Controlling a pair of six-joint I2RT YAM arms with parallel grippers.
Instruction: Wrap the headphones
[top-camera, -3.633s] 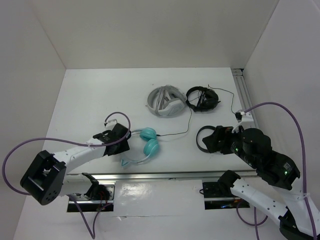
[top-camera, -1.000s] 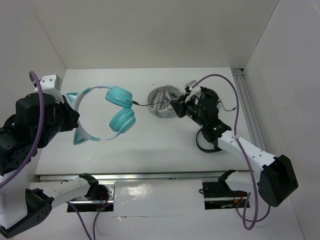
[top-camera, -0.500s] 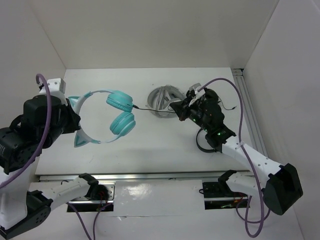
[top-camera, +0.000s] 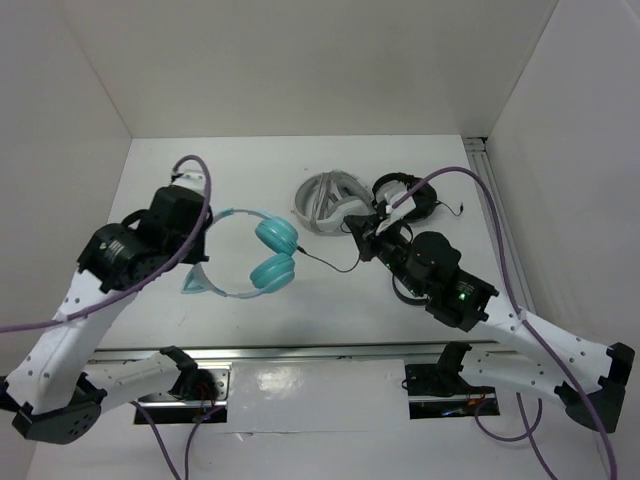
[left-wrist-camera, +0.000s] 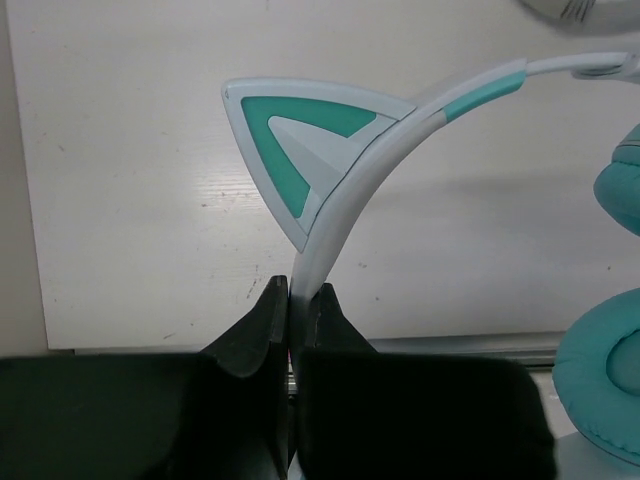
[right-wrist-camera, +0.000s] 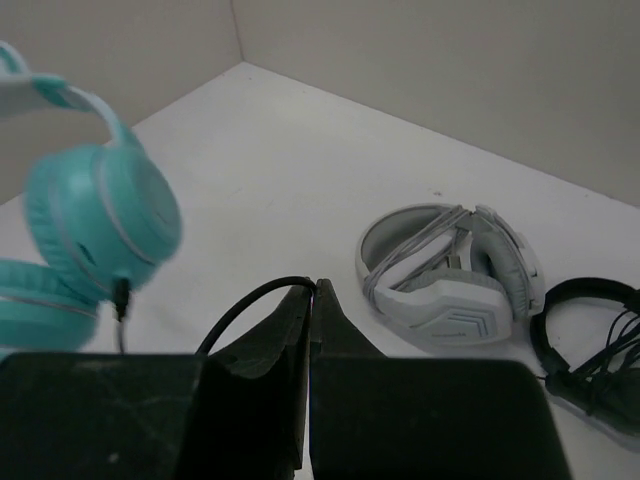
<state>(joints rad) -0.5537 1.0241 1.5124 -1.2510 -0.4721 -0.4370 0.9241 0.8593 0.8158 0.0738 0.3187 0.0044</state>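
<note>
Teal headphones aloft left of table centre; left gripper pinching the pale headband below a cat ear; right gripper clamped on the black cable; hold the cable lightly taut, then wind even loops round the band.

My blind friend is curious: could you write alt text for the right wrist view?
The right gripper, shut, pinches a black cable running left to teal headphones. Behind, white headphones and black headphones lie on the table.

white-grey headphones lie just beside black headphones, both toward the far side of the white table.
</note>
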